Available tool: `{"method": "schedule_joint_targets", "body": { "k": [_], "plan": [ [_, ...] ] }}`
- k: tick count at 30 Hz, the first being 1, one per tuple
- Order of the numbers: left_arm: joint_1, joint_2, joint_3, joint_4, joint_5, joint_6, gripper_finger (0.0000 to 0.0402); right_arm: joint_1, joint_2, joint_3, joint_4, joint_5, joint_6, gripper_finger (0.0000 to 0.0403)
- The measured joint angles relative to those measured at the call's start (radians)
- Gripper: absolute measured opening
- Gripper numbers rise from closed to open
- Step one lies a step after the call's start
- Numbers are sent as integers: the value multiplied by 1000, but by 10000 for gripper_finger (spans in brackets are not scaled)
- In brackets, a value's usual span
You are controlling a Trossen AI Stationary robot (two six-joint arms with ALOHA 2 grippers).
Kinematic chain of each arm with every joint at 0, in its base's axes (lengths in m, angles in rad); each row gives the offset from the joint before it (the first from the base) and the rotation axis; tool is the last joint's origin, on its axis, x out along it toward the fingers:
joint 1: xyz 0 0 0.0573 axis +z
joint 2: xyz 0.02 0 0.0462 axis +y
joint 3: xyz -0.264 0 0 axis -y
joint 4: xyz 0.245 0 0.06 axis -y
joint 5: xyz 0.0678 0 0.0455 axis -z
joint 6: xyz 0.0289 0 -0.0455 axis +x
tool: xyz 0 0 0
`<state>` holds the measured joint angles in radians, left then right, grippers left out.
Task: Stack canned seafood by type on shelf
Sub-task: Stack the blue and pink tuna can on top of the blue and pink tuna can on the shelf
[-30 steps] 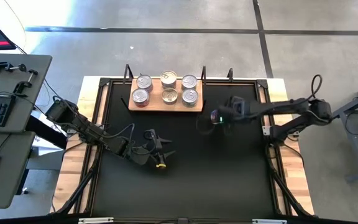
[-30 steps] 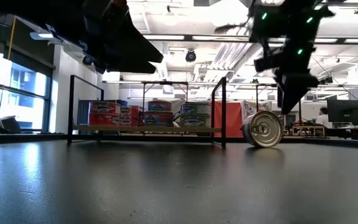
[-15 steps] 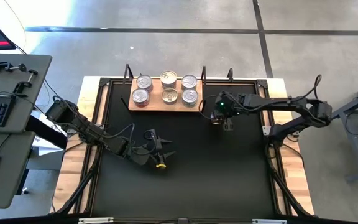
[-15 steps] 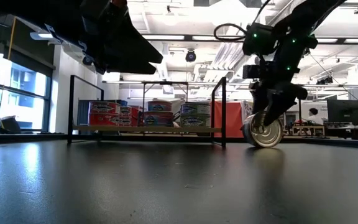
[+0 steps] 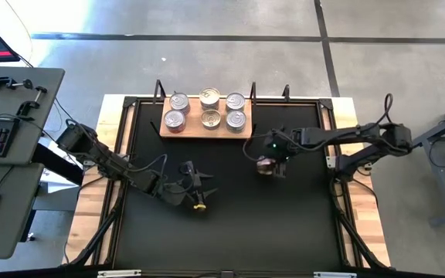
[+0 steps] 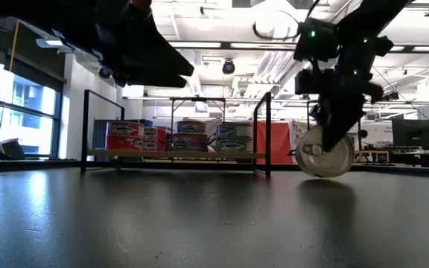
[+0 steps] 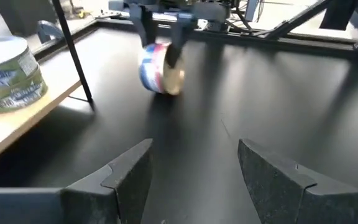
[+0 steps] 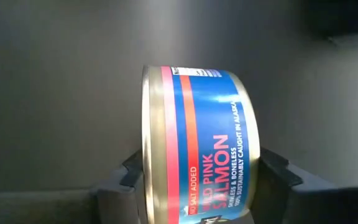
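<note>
While the right end effector (image 5: 267,164) grips a salmon can (image 5: 265,164) on its edge, the can sits between the two fingers (image 8: 275,177), lid facing sideways, blue label with red and pink bands showing in the right wrist view. Low view: can (image 6: 323,151) is at or just above the black bench (image 5: 230,224), rim close to the surface; contact cannot be told. It is on the right-hand part of the bench, near the shelf (image 5: 206,132) but apart from it, off the shelf's right end.

Shelf: light wooden board at the far side of the bench, inside a thin black frame (image 6: 267,134). Six cans on top seen from above, two rows of three: silver lids in the left column (image 5: 175,119) and right column (image 5: 236,119), gold lids in the middle column (image 5: 210,118). Low view shows them as stacks, red-labelled at left (image 6: 129,136), green-labelled at right (image 6: 234,137).

Left end effector (image 5: 202,193) hovers over the bench's left-middle area, fingers (image 7: 126,177) spread apart, nothing between them, well away from the shelf and the held can. Its wrist view looks across at the right end effector (image 7: 160,46) and a green-labelled can (image 7: 8,71) on the board edge.
</note>
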<state>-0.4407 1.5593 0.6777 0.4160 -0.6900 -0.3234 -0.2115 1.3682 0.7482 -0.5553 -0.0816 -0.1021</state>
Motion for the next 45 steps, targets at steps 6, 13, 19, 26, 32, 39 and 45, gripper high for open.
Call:
{"method": "schedule_joint_targets", "body": {
  "k": [6, 13, 19, 26, 32, 39, 45],
  "plan": [
    [-92, 0, 0, 4, -173, 118, 227, 157, 2, -3, 239, -59, 204, 167],
    [-221, 0, 0, 9, -299, 383, 227, 277, 97, -134, 904, -60, 547, 167],
    [-284, 38, 35, 6, -298, 781, 227, 291, 327, -201, 1476, -101, 888, 167],
    [-270, 208, 149, -3, -273, 1214, 227, 259, 532, -82, 1713, -210, 1074, 167],
    [-235, 325, 244, 0, -476, 1469, 227, 224, 571, 20, 1703, -301, 1079, 167],
    [-189, 348, 266, 1, -605, 1585, 227, 189, 571, 63, 1687, -329, 1064, 167],
    [-148, 348, 266, -9, -628, 1583, 227, 182, 571, 63, 1661, -332, 1065, 167]
  ]
}}
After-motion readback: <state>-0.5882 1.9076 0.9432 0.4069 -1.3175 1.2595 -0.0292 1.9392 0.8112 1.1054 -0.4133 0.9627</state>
